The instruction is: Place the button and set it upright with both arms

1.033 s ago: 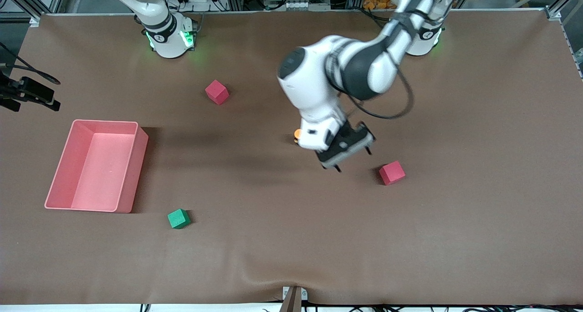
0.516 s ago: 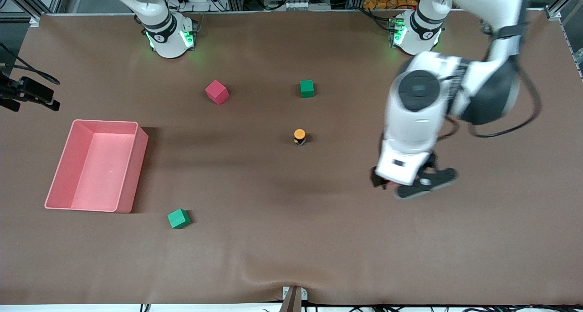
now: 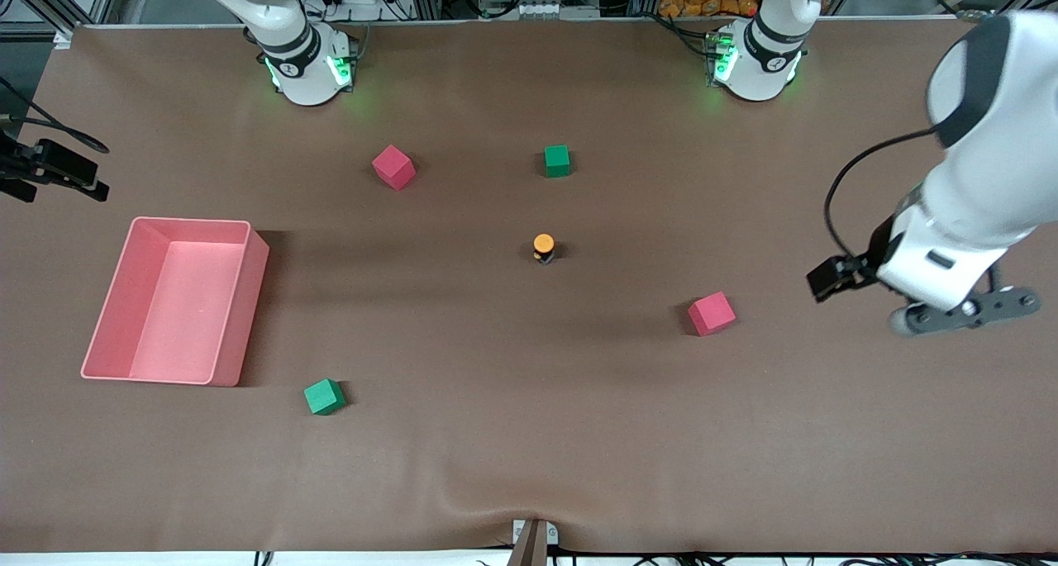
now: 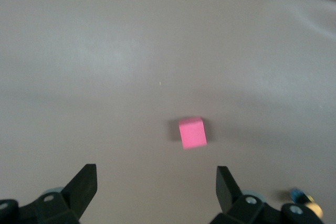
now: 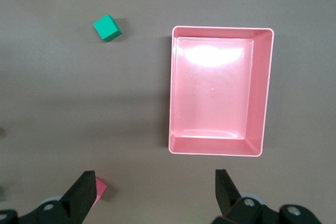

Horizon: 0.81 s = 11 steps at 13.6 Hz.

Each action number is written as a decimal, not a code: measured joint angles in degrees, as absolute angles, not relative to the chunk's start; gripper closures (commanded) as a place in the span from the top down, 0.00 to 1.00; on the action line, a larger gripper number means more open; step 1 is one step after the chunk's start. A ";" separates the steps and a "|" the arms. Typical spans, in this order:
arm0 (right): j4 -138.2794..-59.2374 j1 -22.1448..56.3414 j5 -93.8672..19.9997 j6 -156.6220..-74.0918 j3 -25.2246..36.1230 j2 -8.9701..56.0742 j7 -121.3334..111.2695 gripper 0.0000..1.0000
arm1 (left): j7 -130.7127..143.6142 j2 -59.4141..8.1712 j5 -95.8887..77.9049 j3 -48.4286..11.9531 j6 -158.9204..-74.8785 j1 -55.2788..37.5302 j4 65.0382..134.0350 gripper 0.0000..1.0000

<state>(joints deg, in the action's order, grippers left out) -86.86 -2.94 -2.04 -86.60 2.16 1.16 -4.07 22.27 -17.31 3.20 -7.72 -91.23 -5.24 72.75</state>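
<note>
Front view: the button [image 3: 543,247] stands upright at mid-frame on the brown table [image 3: 529,467], orange cap up, black body under it, nothing touching it. A green cube [image 3: 557,160] sits above it in the frame, and a red cube [image 3: 393,167] lies level with that cube toward the right arm's end. A second red cube [image 3: 711,313] lies lower in the frame than the button, toward the left arm's end. Another green cube [image 3: 323,397] sits in the lower part of the frame, beside the near corner of the pink bin [image 3: 240,302].

The left gripper [image 3: 959,314] hangs at the frame's right edge, over bare table, well apart from the button. In the left wrist view its fingers [image 4: 84,187] stand wide apart with nothing between them; the red cube [image 4: 192,132] shows on the table past them, and the button [image 4: 304,200] is a small blur at the lower right corner.

The right gripper [image 5: 155,192] is at the front frame's left edge; the right arm's base [image 3: 310,62] shows at the top. In the right wrist view its fingers [image 5: 84,192] are spread and empty, high over the bin [image 5: 262,93], with a green cube [image 5: 107,27] at upper left and a red cube [image 5: 100,190] by one fingertip.
</note>
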 measured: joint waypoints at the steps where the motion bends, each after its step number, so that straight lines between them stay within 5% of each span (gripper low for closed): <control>1: -86.86 -2.94 -2.04 -86.60 2.16 1.16 -4.07 1.00 | 21.25 -15.60 0.71 -5.79 -89.25 -5.92 73.29 1.00; 7: -86.82 -2.94 -2.04 -86.58 2.16 1.16 -4.07 1.00 | 10.99 -0.46 -2.60 1.50 -84.49 -6.01 86.35 1.00; 11: -86.82 -2.95 -2.04 -86.58 2.16 1.17 -4.07 1.00 | 2.39 0.32 -2.38 5.57 -84.45 -4.03 88.14 1.00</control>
<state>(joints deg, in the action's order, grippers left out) -86.82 -2.95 -2.04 -86.58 2.16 1.17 -4.07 2.39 0.32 -2.38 5.57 -84.45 -4.03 88.14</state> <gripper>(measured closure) 0.000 0.000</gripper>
